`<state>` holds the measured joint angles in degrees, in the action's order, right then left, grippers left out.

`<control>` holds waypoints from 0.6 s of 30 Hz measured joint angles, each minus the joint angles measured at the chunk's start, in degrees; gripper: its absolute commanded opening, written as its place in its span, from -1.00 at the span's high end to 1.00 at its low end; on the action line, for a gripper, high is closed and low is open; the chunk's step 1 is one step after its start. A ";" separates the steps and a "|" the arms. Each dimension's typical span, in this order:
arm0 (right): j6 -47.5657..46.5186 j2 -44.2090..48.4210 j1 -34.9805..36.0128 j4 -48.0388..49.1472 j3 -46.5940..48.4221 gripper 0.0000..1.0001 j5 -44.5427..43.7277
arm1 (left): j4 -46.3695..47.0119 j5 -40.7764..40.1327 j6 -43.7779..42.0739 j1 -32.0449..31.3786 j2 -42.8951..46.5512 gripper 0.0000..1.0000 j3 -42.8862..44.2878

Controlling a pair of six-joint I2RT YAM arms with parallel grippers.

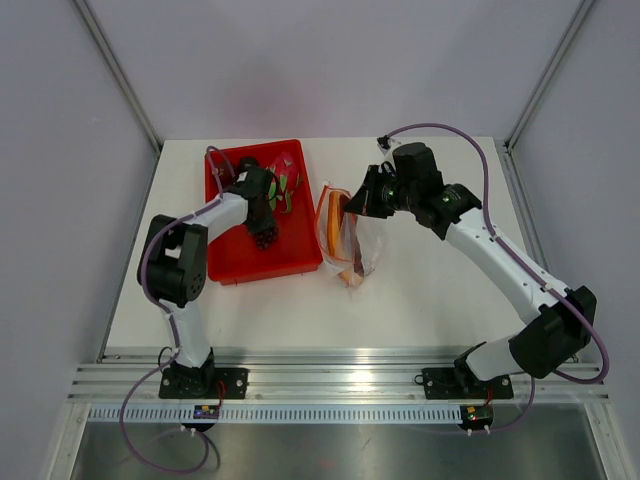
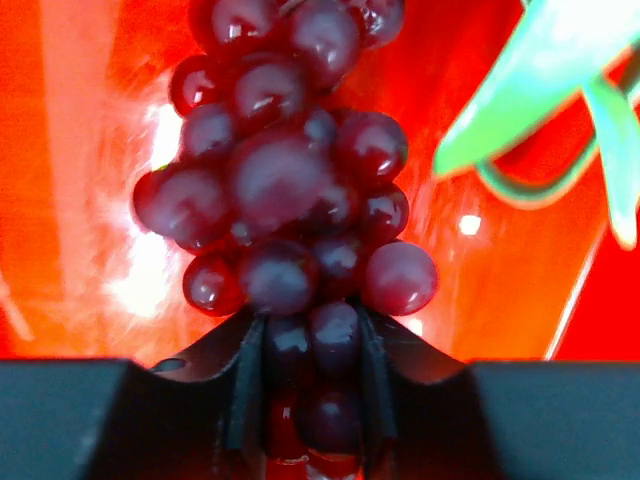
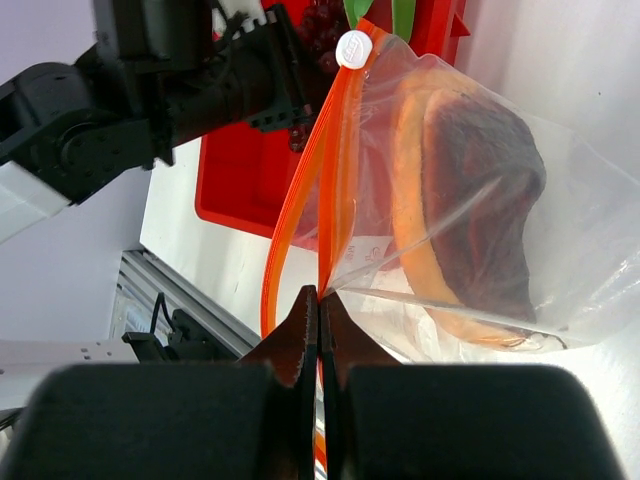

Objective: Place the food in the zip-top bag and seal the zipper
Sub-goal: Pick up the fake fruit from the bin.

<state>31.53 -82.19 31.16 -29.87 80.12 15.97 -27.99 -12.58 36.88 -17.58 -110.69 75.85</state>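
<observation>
**Left arm, in the bin.** The left fingers (image 1: 262,228) reach into a red, glossy, shallow rectangular plastic bin (image 1: 228,268) and are closed part-way on the lower end of a bunch of grapes (image 2: 290,200). A few berries are pinched between the two black fingers. The grapes are smooth, round and dark red-purple, with bright highlights, and are packed into a tapering cluster. Just beside the bunch, towards the far right corner of the bin, lies a red-pink piece (image 1: 285,183) with flat, pale-green, leaf-shaped parts. The red bin floor fills the background of the left wrist view.

**Right arm, at the bag.** The right fingers (image 3: 317,330) are pressed fully together on the edge of the bag (image 3: 560,250). They pinch it at the zipper (image 3: 298,200), a narrow orange strip. The bag is clear, thin, creased film. It stands on the white surface (image 1: 430,300) just right of the bin, apart from its wall. Its two orange mouth strips bow apart, and a small round white slider (image 3: 353,48) sits at their far end. Inside the bag rests a bread roll, which is curved, dark red-brown and coarse-textured, with an orange rim. In the right wrist view, the left arm and the bin lie directly behind the open mouth. A purple cable (image 1: 450,128) loops over the right arm.
</observation>
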 measured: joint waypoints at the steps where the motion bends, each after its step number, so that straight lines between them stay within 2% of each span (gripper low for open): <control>1: 0.00 -0.07 0.00 0.00 0.00 1.00 0.02 | 0.11 0.55 -0.52 0.13 1.60 0.53 -1.16; 6: 0.02 -0.87 0.04 0.07 0.00 1.00 0.07 | -1.11 2.27 -2.58 0.42 12.44 0.70 -3.41; 11: 0.02 -1.90 0.11 0.11 0.00 1.00 0.11 | -0.39 7.54 -6.14 0.39 27.78 0.73 -3.19; 16: 0.04 -2.78 0.26 0.28 0.00 1.00 0.15 | 2.80 18.01 -9.01 -0.17 36.68 0.74 -2.75; 18: 0.15 -3.23 0.28 0.61 0.00 1.00 0.17 | 4.46 23.63 -9.68 -1.05 37.77 0.83 -2.69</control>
<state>31.68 -85.43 31.44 -29.26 80.12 16.14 -23.53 11.05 27.20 -18.63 -72.93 73.17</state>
